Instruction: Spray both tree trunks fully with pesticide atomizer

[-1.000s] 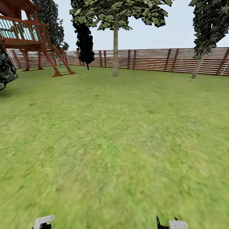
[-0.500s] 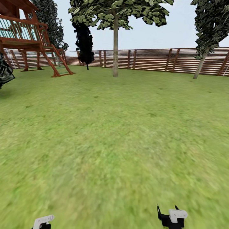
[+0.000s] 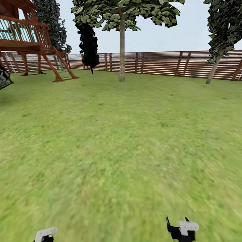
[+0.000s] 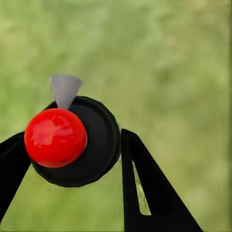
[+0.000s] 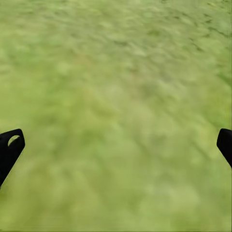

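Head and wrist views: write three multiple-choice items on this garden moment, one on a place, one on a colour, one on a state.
1. In the head view, the wooden play tower stands
A. far off at the left, near the fence
B. far off at the right
C. close in front of the robot

2. The round knob of the atomizer in the left gripper is
A. blue
B. yellow
C. red

3. The right gripper is
A. shut on a branch
B. open, nothing between its jaws
C. shut on a lamp

Answers:
1 A: the tower is at the far left, with the fence running behind it.
2 C: the left wrist view shows a bright red ball.
3 B: the right wrist view shows the jaws far apart over bare lawn.
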Tool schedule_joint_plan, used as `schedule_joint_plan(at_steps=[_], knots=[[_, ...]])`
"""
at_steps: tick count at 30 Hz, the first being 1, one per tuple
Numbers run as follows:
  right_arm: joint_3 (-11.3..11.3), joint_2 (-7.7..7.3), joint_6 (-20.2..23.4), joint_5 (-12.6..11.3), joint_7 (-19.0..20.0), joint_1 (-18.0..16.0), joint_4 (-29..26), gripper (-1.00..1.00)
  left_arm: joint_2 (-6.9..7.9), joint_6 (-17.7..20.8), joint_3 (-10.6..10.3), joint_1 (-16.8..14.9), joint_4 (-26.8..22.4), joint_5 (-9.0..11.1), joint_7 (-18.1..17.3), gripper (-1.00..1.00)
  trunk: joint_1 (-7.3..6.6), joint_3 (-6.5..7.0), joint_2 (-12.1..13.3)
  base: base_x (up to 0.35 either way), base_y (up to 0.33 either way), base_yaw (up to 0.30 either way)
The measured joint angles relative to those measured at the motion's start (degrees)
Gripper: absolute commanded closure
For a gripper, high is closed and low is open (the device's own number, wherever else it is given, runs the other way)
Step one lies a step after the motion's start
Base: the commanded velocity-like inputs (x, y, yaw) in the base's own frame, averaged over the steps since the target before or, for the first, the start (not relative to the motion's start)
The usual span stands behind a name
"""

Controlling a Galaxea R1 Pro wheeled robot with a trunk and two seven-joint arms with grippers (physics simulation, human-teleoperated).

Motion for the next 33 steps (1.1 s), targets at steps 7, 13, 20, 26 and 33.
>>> schedule_joint_plan(at_steps=[7, 13, 20, 26, 33], knots=[[0.05, 0.06, 0.00, 0.00, 0.00, 0.00, 0.02, -1.00, -0.09, 0.00, 0.00, 0.00, 0.00, 0.01, 0.00, 1.00, 0.00, 0.00, 0.00, 0.340, 0.000, 0.000], [0.06, 0.06, 0.00, 0.00, 0.00, 0.00, 0.04, -1.00, -0.16, 0.00, -0.05, 0.00, 0.00, 0.00, 0.00, 1.00, 0.00, 0.00, 0.00, 0.340, 0.000, 0.000], [0.06, 0.06, 0.00, 0.00, 0.00, 0.00, 0.08, -1.00, -0.21, 0.00, -0.07, 0.00, 0.00, 0.00, 0.00, 1.00, 0.00, 0.00, 0.00, 0.340, 0.000, 0.000], [0.05, 0.06, 0.00, 0.00, -0.06, 0.00, 0.08, -1.00, -0.28, 0.00, -0.06, 0.00, 0.01, 0.00, 0.00, 1.00, 0.00, 0.00, 0.00, 0.340, 0.000, 0.000], [0.02, 0.06, 0.00, 0.00, -0.09, 0.01, 0.07, -1.00, 0.06, 0.01, 0.03, -0.01, 0.01, -0.01, 0.01, 1.00, 0.00, 0.00, 0.00, 0.340, 0.000, -0.075]])
